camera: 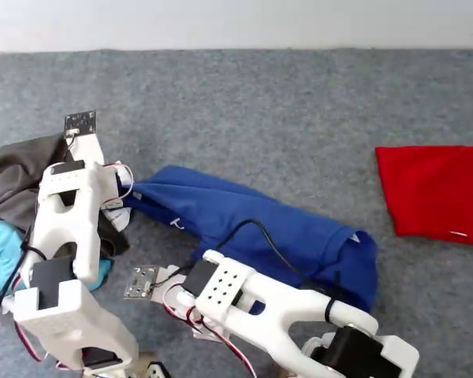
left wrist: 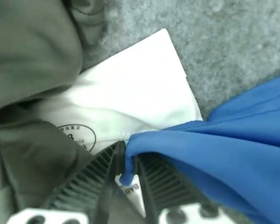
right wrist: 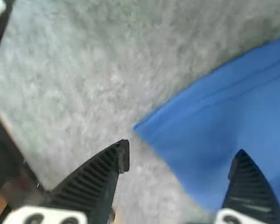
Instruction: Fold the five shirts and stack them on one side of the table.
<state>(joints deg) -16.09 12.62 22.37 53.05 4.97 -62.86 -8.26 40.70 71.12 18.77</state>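
A crumpled blue shirt (camera: 252, 224) lies across the middle of the grey table. My left gripper (left wrist: 127, 163) is shut on a corner of the blue shirt (left wrist: 214, 154) at its left end, just over a white shirt (left wrist: 130, 105) and next to a dark grey shirt (left wrist: 30, 51). My right gripper (right wrist: 179, 158) hangs open above the carpet, straddling another edge of the blue shirt (right wrist: 224, 126) near the table's front. A folded red shirt (camera: 437, 189) lies flat at the right edge.
A pile at the left holds the dark grey shirt (camera: 20, 177) and a turquoise shirt (camera: 0, 252). The grey carpet (camera: 284, 110) stretches bare behind the blue shirt, up to the white wall.
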